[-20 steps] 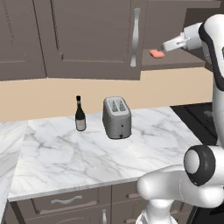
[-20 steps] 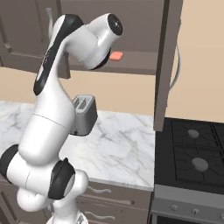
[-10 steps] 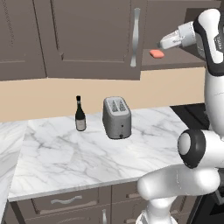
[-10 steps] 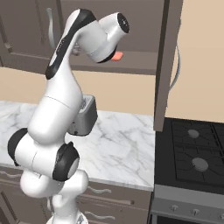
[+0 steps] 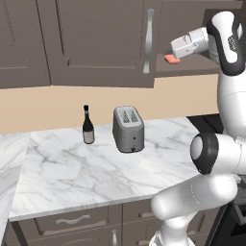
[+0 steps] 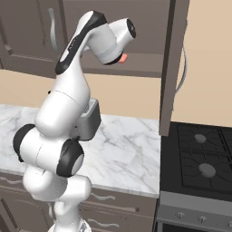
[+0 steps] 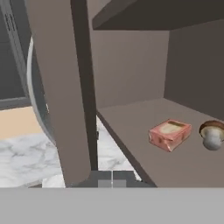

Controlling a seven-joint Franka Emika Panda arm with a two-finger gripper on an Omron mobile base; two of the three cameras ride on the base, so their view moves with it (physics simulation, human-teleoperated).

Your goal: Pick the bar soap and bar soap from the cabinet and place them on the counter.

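Holding nothing, the pincer point(image 5: 176, 54) clears the cabinet point(image 7: 144, 131) shelf edge.

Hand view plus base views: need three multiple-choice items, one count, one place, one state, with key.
1. How many things stand on the counter in the left base view?
A) one
B) two
C) four

2. Where does the bar soap lie?
A) on the cabinet shelf, beside the small brown-and-grey object
B) on the stove
C) at the counter's front edge

3. What state is the gripper in?
A) wide open
B) shut on the soap
C) shut, holding nothing

Key:
1 B: a dark bottle and a grey toaster are what stands on it.
2 A: the hand view shows it flat on the shelf, apart from the fingertips.
3 C: the two tips meet at the bottom of the hand view with nothing between them.
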